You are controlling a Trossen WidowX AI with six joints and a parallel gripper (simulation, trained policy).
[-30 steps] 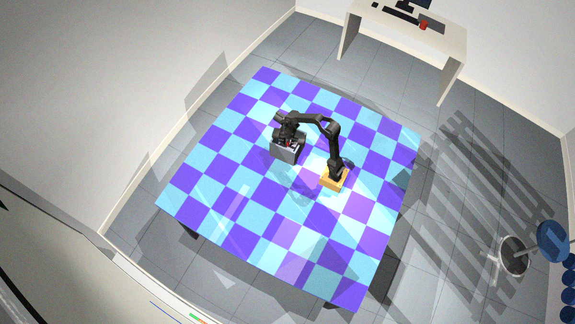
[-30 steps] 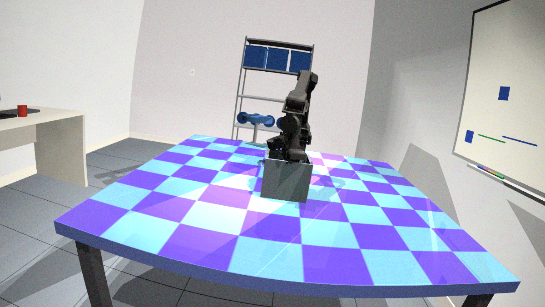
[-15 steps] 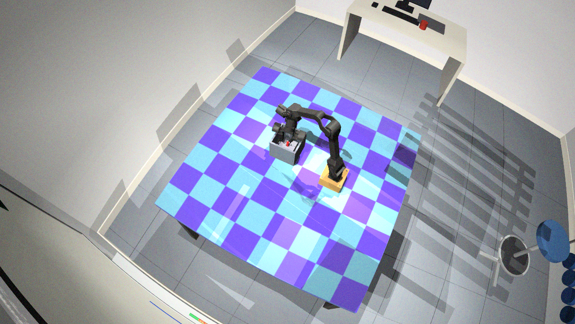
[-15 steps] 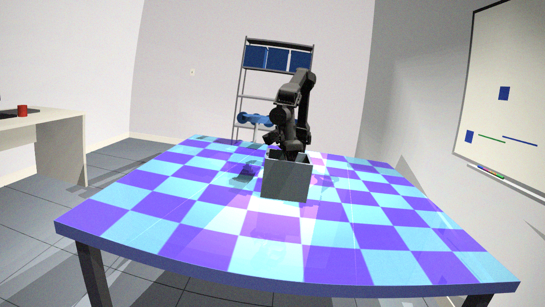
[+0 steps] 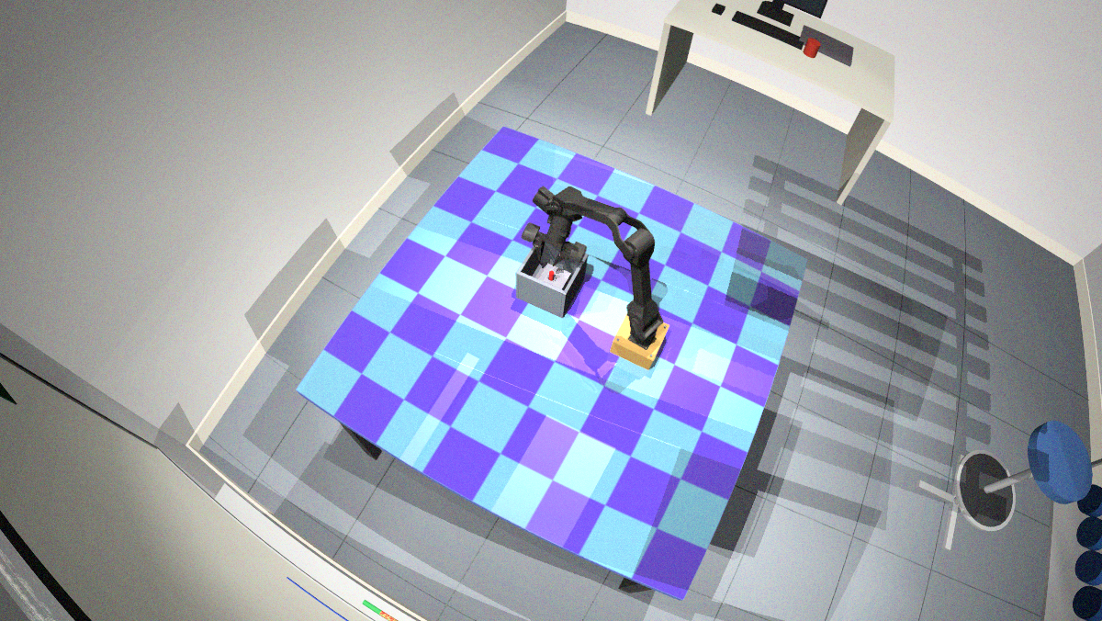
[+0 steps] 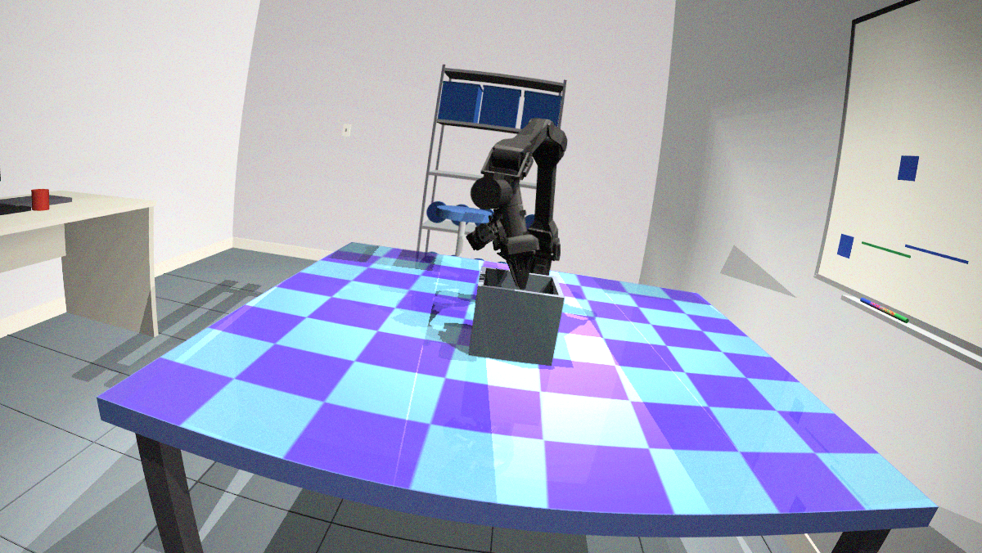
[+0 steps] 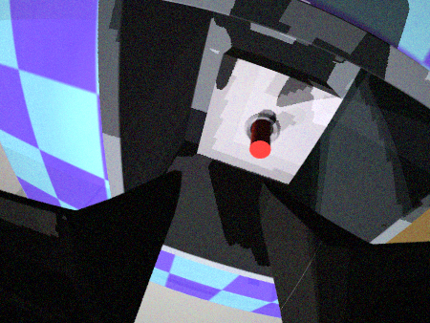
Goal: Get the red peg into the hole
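- See the red peg inside the open box, poking up at the hole in the plate!
- Look at the pincer: released, parted, apart from the peg, reaching down into the box!

The tool has risen within the box.
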